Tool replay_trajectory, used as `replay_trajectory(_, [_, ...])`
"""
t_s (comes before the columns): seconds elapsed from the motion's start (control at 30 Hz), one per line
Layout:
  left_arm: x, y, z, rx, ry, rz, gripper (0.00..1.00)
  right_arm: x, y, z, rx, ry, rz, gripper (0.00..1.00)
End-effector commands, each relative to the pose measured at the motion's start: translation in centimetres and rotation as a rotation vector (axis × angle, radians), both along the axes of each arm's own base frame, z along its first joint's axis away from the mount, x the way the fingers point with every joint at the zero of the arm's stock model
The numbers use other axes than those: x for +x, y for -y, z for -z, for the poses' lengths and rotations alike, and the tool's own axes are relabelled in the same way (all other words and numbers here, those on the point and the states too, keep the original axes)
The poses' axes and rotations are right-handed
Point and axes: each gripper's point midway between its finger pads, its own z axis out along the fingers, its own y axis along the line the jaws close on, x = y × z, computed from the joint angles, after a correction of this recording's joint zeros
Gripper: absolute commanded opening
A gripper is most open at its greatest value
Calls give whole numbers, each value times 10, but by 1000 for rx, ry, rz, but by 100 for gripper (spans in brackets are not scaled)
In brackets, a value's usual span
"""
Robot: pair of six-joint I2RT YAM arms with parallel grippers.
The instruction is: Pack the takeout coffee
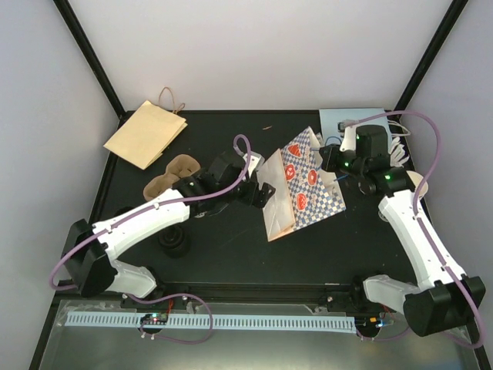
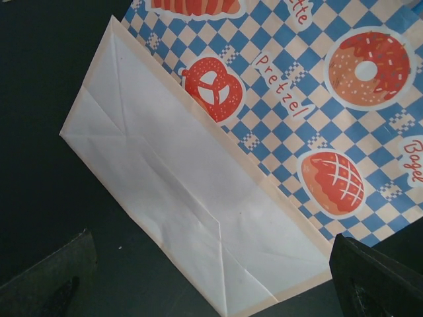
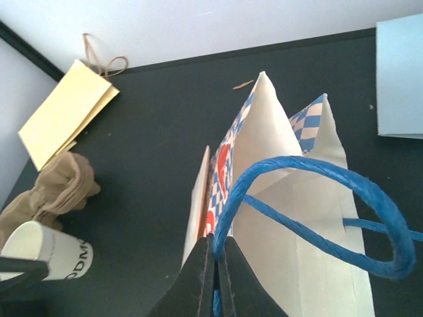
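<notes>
Top external: patterned bag (image 1: 302, 187) lies on its side mid-bench, between the two arms. Its long axis runs diagonally, with the folded base toward the left arm and the mouth toward the right arm and the far edge.

Right end effector (image 1: 330, 159) is at the mouth end. In the right wrist view it is clenched on the bag's blue handle, clear of the rim, and the fingers show no gap. The mouth gapes a little and the gussets stand up.

Left end effector (image 2: 211, 264) is fully released and grasps nothing. In the left wrist view it hovers over the white base panel, one finger on each side of it. I can't tell whether it touches the paper.

Coffee cup (image 1: 175, 242) sits on the bench (image 1: 231, 250), well to the left of the bag's base and tucked beside the left forearm. Pulp carrier (image 1: 172, 176) is beyond it and brown bag (image 1: 146, 132) is in the far-left corner.

Key relation: the cup is on the base side and the mouth points away from it. The left arm is clearly the nearer one to the cup.

My read is that the bag has to be stood up or swung round before anything can go in. The right arm holds the blue handle and the left is free to fetch.
</notes>
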Motion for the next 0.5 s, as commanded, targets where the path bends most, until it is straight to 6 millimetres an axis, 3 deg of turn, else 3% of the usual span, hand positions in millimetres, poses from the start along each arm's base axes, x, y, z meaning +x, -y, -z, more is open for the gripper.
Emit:
replay_trajectory(0.0, [0, 16, -24, -88, -14, 34, 99, -18, -15, -22, 39, 34, -100, 1])
replay_trajectory(0.3, [-3, 22, -48, -141, -1, 58, 99, -43, -34, -54, 82, 103, -243, 1])
replay_trajectory(0.47, [-1, 16, -43, -163, -5, 19, 99, -53, -47, -50, 75, 91, -315, 1])
